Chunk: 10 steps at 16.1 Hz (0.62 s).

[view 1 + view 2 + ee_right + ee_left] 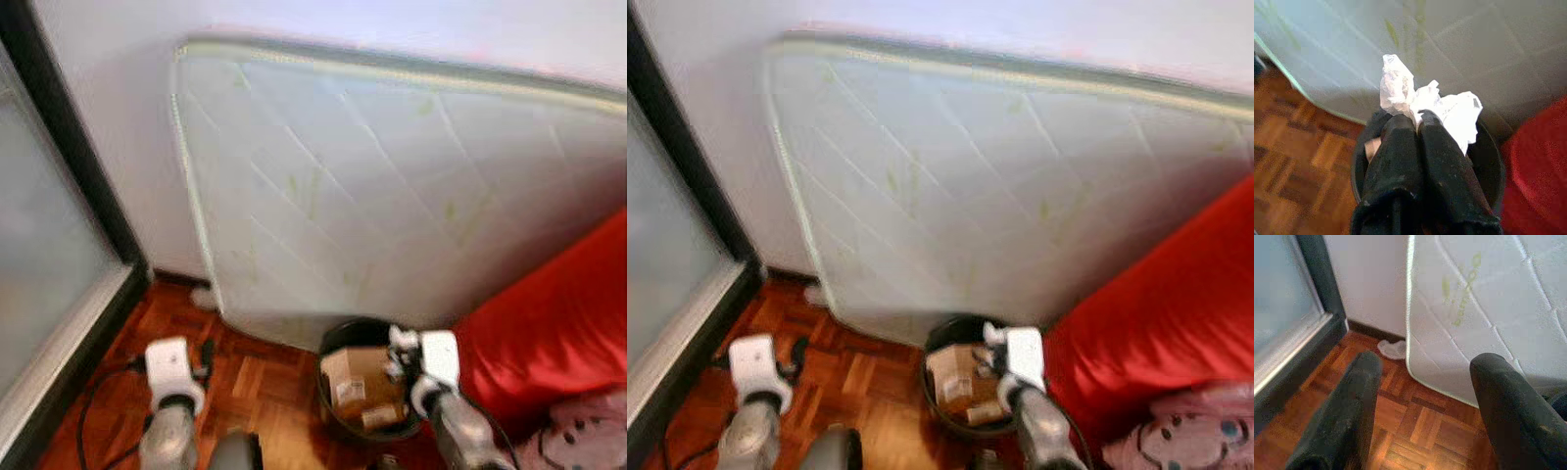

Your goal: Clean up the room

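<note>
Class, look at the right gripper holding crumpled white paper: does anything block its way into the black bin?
Nothing visible does. The right gripper holds the crumpled white paper directly above the round black bin, whose mouth is open; cardboard scraps lie lower inside.

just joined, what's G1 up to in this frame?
Tidying up. The right end effector is shut on a crumpled white paper and holds it above the black trash bin, which already has cardboard scraps inside. The bin stands on the parquet floor between a mattress leaning on the wall and a red sofa. The left end effector is open and idle over the floor; a white scrap lies near the mattress corner.
</note>
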Tool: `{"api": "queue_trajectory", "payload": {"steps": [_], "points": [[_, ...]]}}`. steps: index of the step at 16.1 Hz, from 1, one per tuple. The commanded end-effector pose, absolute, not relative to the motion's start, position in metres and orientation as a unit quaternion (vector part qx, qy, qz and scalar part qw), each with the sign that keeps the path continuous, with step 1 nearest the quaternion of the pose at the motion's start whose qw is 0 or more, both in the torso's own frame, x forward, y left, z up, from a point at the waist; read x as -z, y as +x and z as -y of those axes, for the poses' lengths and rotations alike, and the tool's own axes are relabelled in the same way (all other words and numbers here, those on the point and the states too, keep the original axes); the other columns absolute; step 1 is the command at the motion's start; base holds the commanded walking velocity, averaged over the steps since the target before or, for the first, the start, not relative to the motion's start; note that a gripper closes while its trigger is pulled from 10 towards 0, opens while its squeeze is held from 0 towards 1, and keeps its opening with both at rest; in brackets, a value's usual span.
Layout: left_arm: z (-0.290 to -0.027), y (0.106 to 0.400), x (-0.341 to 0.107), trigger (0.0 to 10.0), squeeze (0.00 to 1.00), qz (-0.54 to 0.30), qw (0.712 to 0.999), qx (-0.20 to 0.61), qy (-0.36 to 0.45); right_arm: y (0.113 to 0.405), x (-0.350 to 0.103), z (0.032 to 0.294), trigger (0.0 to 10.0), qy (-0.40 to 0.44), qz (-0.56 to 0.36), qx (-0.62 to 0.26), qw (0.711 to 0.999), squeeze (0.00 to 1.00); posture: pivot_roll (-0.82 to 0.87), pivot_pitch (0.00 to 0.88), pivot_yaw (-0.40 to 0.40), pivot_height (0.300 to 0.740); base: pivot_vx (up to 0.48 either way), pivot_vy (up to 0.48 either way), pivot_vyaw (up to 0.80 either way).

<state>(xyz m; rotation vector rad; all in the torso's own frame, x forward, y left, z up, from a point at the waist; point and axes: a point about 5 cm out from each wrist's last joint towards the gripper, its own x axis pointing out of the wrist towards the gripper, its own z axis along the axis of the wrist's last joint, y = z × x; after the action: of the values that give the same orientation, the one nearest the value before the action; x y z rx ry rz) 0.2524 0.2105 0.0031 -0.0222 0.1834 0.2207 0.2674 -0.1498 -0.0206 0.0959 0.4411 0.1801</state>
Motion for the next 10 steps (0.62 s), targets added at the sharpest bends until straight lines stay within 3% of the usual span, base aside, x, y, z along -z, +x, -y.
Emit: {"api": "queue_trajectory", "payload": {"steps": [1, 4, 10], "points": [[-0.204, 0.253, -0.002, 10.0, 0.0, -0.096, 0.99, -0.102, -0.017, 0.263, 0.025, 0.157, 10.0, 0.041, -0.234, -0.083, 0.968, 0.0, -0.04, 0.084, -0.076, 0.647, 0.319, 0.0, 0.0], [-0.204, 0.252, -0.001, 10.0, 0.0, -0.096, 0.99, -0.102, -0.018, 0.272, 0.019, 0.154, 10.0, 0.04, -0.229, -0.083, 0.969, 0.0, -0.04, 0.086, -0.078, 0.647, 0.314, 0.0, 0.0], [-0.199, 0.255, -0.005, 10.0, 0.0, -0.089, 0.992, -0.091, -0.027, 0.281, 0.014, 0.147, 10.0, 0.06, -0.233, -0.085, 0.967, 0.0, -0.02, 0.099, -0.084, 0.647, 0.0, 0.0, 0.0]]}}
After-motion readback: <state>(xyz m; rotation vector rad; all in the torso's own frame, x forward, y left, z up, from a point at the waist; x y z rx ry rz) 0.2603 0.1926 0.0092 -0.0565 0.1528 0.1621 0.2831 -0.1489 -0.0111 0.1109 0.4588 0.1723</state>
